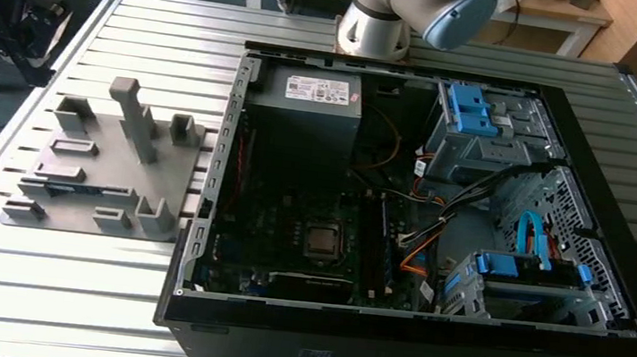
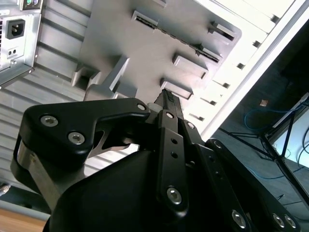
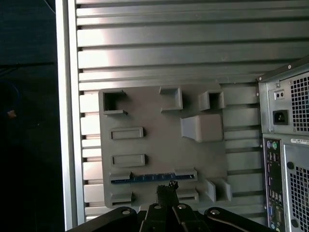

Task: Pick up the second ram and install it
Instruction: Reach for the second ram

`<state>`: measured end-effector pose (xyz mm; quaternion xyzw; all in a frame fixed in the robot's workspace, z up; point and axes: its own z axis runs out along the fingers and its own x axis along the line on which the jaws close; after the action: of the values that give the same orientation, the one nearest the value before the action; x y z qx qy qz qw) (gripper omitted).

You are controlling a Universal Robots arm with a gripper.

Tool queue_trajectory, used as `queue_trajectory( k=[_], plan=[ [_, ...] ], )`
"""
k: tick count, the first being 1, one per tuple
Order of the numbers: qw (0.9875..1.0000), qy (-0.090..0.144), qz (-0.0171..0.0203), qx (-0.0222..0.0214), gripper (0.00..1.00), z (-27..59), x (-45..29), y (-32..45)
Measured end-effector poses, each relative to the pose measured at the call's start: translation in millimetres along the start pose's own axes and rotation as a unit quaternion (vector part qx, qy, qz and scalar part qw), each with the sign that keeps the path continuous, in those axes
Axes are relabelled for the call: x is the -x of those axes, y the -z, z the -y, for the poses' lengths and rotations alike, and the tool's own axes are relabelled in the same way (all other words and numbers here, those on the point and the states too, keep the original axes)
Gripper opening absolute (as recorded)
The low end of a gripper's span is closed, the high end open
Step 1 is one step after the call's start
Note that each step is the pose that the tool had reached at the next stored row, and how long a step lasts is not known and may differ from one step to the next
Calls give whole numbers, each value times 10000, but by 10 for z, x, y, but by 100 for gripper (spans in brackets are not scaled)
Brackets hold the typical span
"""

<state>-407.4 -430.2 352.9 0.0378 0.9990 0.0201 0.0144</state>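
Note:
The second ram [image 3: 153, 178] is a thin dark stick with a bluish edge. It stands on its edge in the slots of the grey holder plate [image 3: 154, 145], seen in both wrist views; in the second wrist view the ram [image 2: 179, 39] is a dark line between two grey blocks. My gripper [image 3: 166, 189] hangs well above the plate, close over the ram's line, with its black fingers together and nothing between them. In the second wrist view the gripper [image 2: 168, 96] tapers to a closed tip. The exterior view has the holder plate [image 1: 99, 208] left of the open computer case [image 1: 436, 201].
Grey blocks and a tall post [image 1: 134, 117] rise from the holder plate. The case holds a motherboard with a processor socket [image 1: 320, 240], a power supply [image 1: 310, 96], blue drive brackets [image 1: 470, 110] and loose cables. The arm's base [image 1: 375, 23] stands behind the case on a slatted metal table [image 1: 65, 294].

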Motion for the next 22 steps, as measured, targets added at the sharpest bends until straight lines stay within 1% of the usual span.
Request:
queue_trajectory(
  k=[10,22],
  plan=[
    [10000,0,0,0,10,7,-2,-84],
    [10000,0,0,-1,10,13,-5,-201]
  ],
)
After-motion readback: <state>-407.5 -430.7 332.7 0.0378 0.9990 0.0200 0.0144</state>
